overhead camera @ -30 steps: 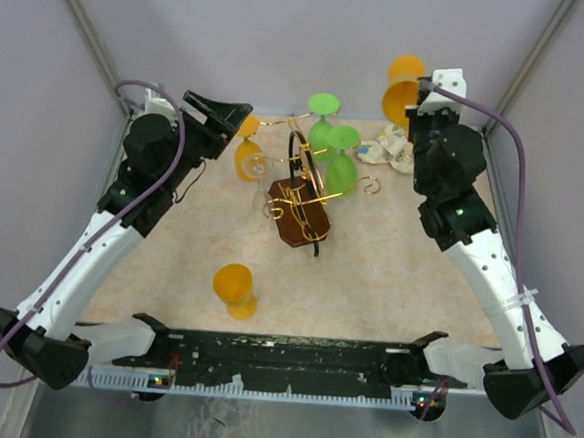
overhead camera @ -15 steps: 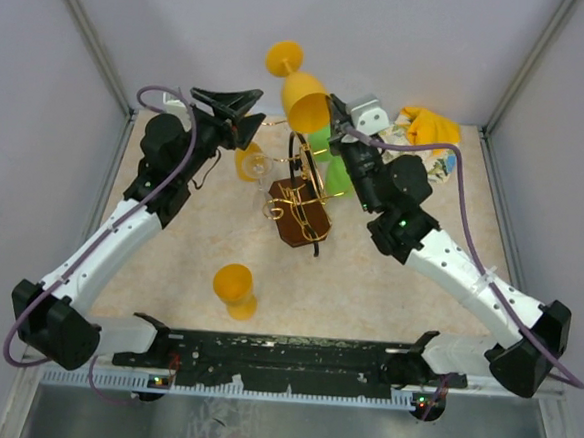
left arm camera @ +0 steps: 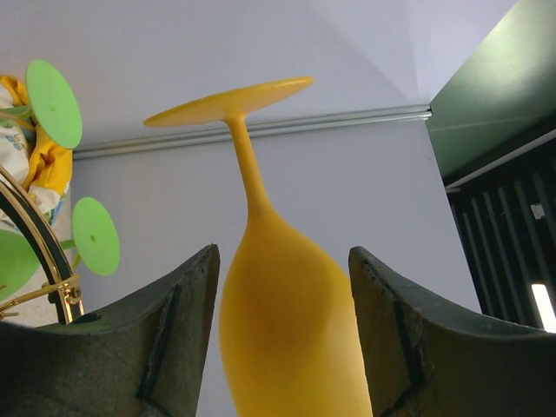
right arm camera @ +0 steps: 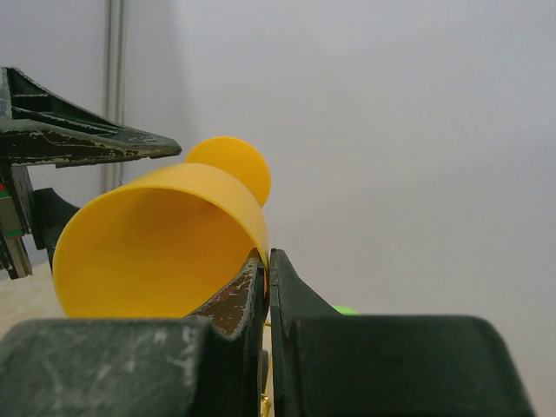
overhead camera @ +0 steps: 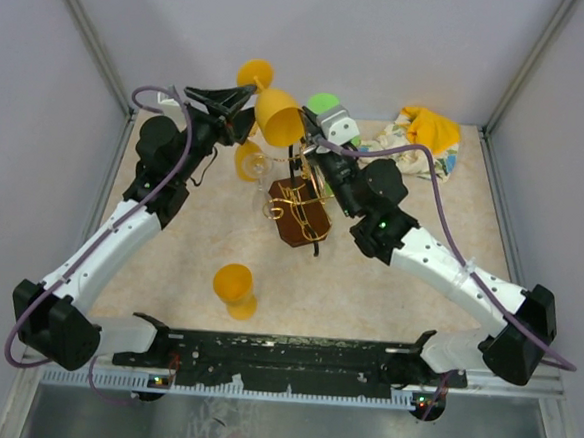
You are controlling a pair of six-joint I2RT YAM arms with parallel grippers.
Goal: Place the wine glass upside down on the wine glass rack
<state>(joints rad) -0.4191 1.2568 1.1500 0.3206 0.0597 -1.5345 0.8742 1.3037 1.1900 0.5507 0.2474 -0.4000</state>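
Observation:
An orange wine glass (overhead camera: 277, 115) hangs tilted in the air above the rack, its foot (overhead camera: 254, 73) toward the back wall. My right gripper (overhead camera: 308, 133) is shut on its rim (right arm camera: 261, 234), one finger inside the bowl. My left gripper (overhead camera: 242, 103) is open. In the left wrist view its fingers (left arm camera: 130, 347) stand on either side of the glass bowl (left arm camera: 295, 330), with a thin gap on each side. The wine glass rack (overhead camera: 299, 187), gold wire on a dark wooden base (overhead camera: 302, 223), stands just below and right of the held glass.
Green glasses (overhead camera: 325, 104) hang on the rack's far side, their feet (left arm camera: 54, 102) showing in the left wrist view. Another orange glass (overhead camera: 247, 162) hangs on the rack's left arm. An orange glass (overhead camera: 235, 289) stands on the table near the front. A crumpled cloth (overhead camera: 423, 136) lies back right.
My right arm has swung the orange glass from the back right corner leftward over the rack and in between the left fingers. The left jaws have narrowed a little.

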